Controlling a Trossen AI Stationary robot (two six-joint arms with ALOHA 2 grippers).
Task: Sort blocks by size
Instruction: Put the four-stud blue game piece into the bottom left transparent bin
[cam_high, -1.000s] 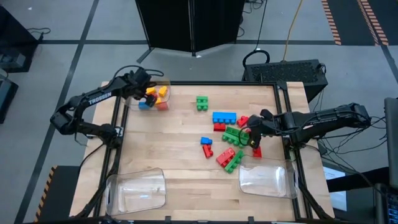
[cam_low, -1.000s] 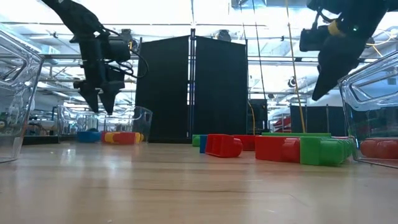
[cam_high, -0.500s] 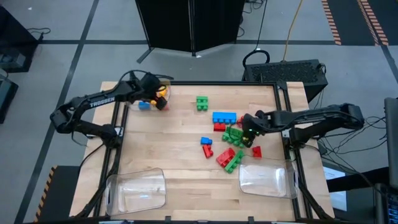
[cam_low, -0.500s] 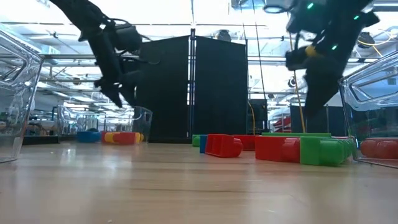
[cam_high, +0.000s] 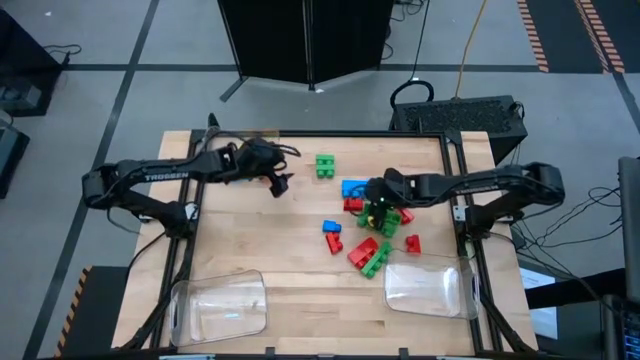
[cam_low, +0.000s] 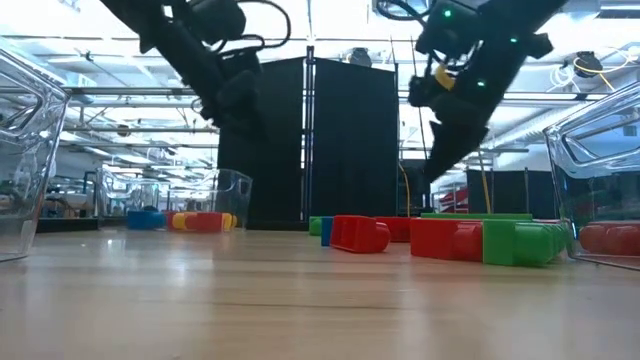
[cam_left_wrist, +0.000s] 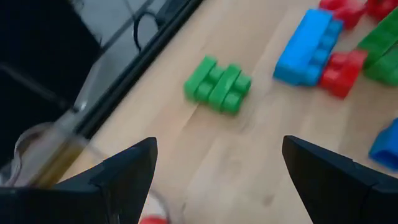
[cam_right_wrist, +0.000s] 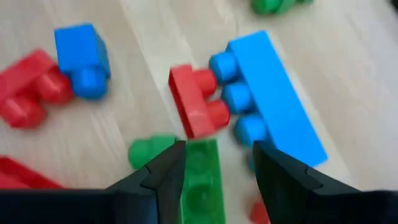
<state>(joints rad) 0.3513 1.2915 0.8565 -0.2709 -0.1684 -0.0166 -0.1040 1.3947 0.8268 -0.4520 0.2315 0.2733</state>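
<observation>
Bare wood table (cam_high: 280, 260) around clustered blocks (cam_high: 372, 225); left gripper (cam_high: 281, 184) empty, spread wide; right gripper (cam_high: 377, 209) parted over them.

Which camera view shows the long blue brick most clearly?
The right wrist view: the long blue brick sits right of centre, studs visible. The left wrist view shows it whole but farther off; the high view shows it small; the low view hides it.

Open right claw (cam_right_wrist: 214, 171) over a green brick (cam_right_wrist: 202, 177) — long blue brick (cam_right_wrist: 273, 102) beside it
</observation>
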